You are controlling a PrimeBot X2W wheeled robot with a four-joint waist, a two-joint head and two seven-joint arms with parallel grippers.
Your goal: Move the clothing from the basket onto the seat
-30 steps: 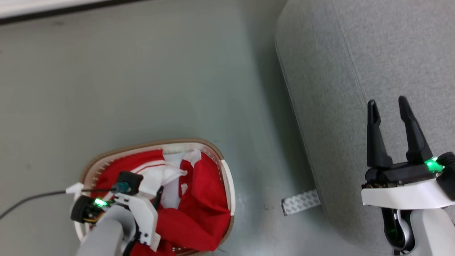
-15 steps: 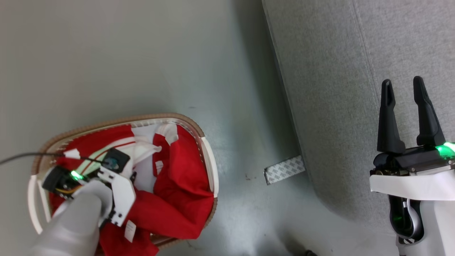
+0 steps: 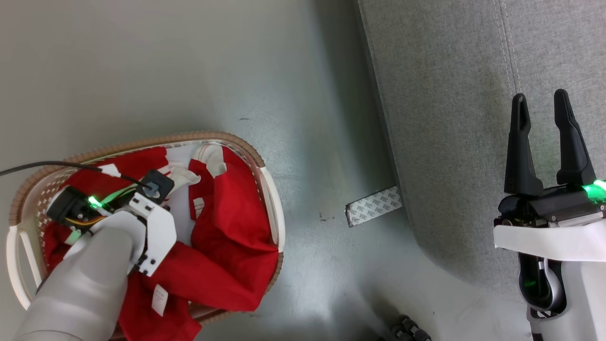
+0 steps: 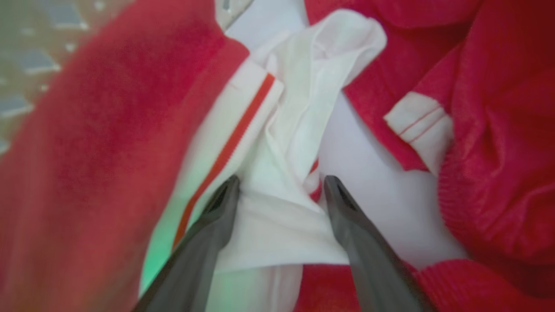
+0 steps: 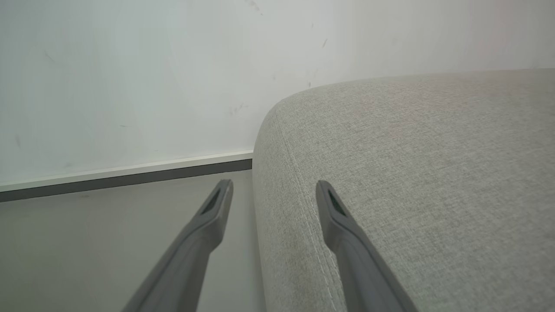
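- The clothing [image 3: 227,227] is found, but for part of a red garment hanging over the near rim, inside the basket [image 3: 278,213], which is stood on the floor [image 3: 189,71] apart from the seat [image 3: 450,118], with bare floor between.
- No garment is seen on the seat; the transfer is judged not yet begun.
- The left gripper [image 4: 279,184] is lowered into the basket with its jaws spread wide. A white fold with red striped trim is set between them, and nothing is clamped.
- Whether the fingertips are pressed into the fabric cannot be told, the close view being blurred.
- The right gripper [image 3: 540,94] is held over the seat edge, jaws wide and empty.
- Left to be done, by judgement: closing on the fold, lifting, carrying across, then the same for the plain red garment.
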